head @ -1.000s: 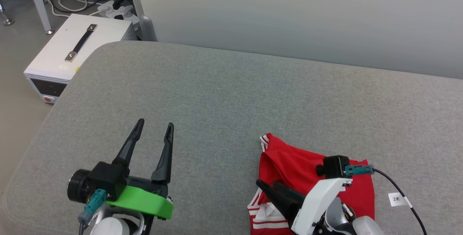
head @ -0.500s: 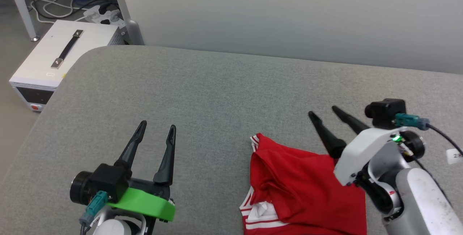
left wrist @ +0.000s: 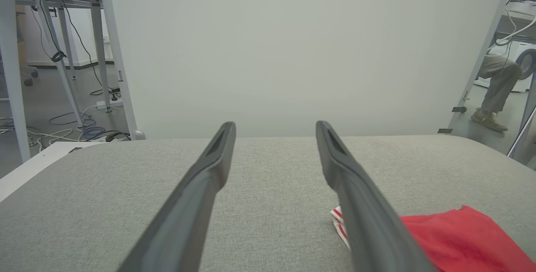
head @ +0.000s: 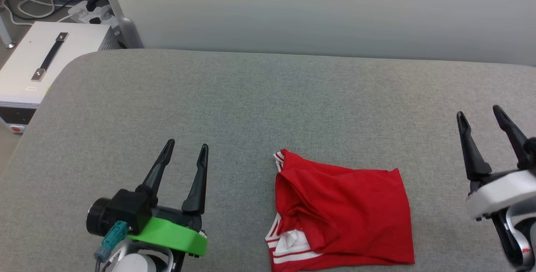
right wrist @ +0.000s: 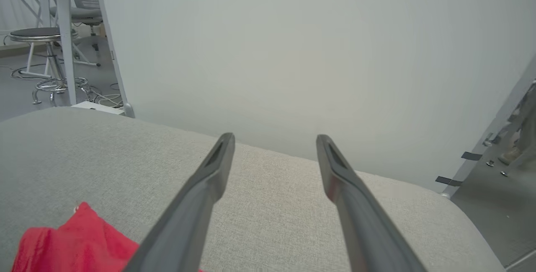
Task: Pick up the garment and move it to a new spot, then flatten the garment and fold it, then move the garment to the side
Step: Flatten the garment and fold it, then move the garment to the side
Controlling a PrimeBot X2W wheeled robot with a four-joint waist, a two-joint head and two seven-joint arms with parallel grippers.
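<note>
Flanks the folded garment (head: 343,209) on the grey table (head: 251,96) with left end effector (head: 187,143) and right end effector (head: 479,111) both spread and empty, likely because only the sideways shift remains.

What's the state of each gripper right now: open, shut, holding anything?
Left gripper: open, holding nothing.
Right gripper: open, holding nothing; the shirt lies on the table between the two.

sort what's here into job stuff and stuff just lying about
Job: shirt; left tool and right tool, both open; grey table under the shirt.

Lying about: white box; cables; power strip; stool; a person's leg.
</note>
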